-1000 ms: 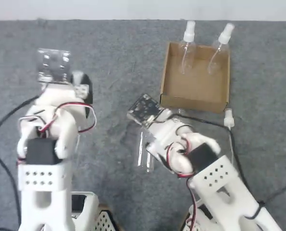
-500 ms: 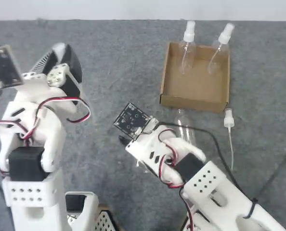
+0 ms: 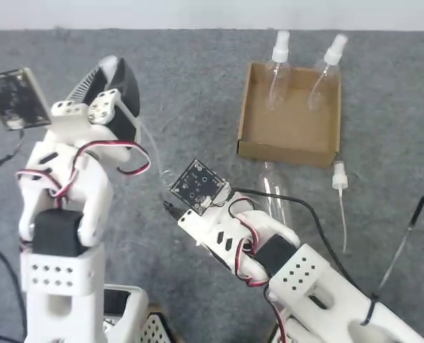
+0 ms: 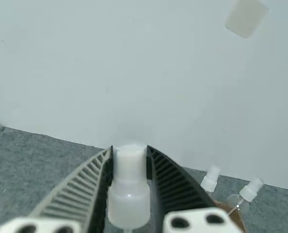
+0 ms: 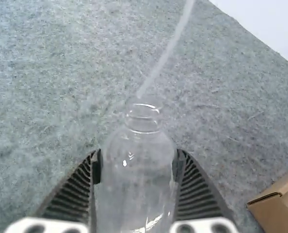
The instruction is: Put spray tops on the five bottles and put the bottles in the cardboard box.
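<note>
Bottle [image 3: 276,84] and its twin [image 3: 323,87], both with tops on, lay in the cardboard box [image 3: 287,152] at the far right, heads sticking out over the far rim. Just near of the box, a bare bottle [image 3: 273,187] lay on the grey carpet [image 3: 198,78], with a loose spray top [image 3: 338,177] to its right. From above, the right arm's wrist board [image 3: 198,187] hid most of the clear open bottle [image 5: 134,170] it carried.

Left arm stood raised on the left, left claw [image 4: 129,150] pinching a spray top [image 4: 129,189] by the head, its thin tube [image 3: 148,146] hanging toward the middle. Right arm reached left across the middle, right claw [image 5: 136,155] clamped on that open bottle. The tube tip sat right at its mouth, couldn't tell if it was inside.
</note>
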Available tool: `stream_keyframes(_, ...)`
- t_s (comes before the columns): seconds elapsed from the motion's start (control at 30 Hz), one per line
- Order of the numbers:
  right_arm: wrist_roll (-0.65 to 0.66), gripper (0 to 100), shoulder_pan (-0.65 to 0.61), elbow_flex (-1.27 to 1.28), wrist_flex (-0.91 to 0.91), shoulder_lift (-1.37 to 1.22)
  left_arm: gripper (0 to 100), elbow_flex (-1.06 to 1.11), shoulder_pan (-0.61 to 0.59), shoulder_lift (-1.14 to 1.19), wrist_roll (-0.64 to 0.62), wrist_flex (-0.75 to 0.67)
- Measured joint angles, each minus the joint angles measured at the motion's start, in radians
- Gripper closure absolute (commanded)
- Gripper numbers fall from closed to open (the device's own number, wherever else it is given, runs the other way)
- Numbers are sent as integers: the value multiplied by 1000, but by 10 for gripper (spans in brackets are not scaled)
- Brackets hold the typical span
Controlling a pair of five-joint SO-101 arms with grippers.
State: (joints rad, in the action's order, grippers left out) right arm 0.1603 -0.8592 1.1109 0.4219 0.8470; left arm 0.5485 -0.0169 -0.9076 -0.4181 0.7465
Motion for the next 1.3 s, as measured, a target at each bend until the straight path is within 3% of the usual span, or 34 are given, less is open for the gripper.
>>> stream_keyframes(0.27,0,992,0,0,0,0,988,81,0,2,0,-57)
stream_keyframes(0.47,0,992,0,0,5,0,988,81,28,2,-5,124)
stream_keyframes(0.7,0,992,0,6,-15,0,988,81,104,2,101,296)
stream_keyframes(1.0,-84,993,-2,117,-239,0,988,83,126,2,124,368)
stream_keyframes(1.3,-117,993,-2,118,-269,0,959,155,129,0,133,371)
